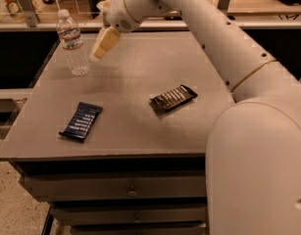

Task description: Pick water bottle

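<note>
The water bottle is a small clear ribbed bottle with a white cap and a pale label band. It stands upright at the far left of the grey table. My gripper hangs above the table just to the right of the bottle, at about label height, with a small gap between them. It holds nothing. My white arm reaches to it from the lower right across the table.
A dark blue snack packet lies at the front left of the table. A black snack bar lies right of the middle. Drawers sit below the tabletop. A railing and shelves run behind the table.
</note>
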`<state>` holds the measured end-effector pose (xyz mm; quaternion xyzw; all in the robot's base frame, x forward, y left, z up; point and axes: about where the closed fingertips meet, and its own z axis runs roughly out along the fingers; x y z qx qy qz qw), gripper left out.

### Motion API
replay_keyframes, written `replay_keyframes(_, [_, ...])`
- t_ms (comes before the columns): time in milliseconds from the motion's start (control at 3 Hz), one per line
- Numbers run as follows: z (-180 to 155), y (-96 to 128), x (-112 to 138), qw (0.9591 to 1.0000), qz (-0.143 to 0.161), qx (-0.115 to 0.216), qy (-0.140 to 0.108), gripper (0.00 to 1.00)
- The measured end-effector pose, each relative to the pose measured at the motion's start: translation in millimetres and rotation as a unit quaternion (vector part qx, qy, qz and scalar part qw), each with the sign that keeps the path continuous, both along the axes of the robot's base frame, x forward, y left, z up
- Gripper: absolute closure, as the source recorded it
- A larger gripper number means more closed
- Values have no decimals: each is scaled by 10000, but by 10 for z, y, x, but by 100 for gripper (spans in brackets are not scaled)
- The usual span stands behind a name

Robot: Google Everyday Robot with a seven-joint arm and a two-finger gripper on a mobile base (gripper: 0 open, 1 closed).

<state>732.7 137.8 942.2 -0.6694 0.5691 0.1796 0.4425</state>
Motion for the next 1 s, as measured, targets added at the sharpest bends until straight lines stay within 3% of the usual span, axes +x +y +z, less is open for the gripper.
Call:
replay_keyframes(333, [-87,313,-4,9989,331,124,296,0])
replay_keyframes(1000, [-123,343,-67,9975,414,343,455,0])
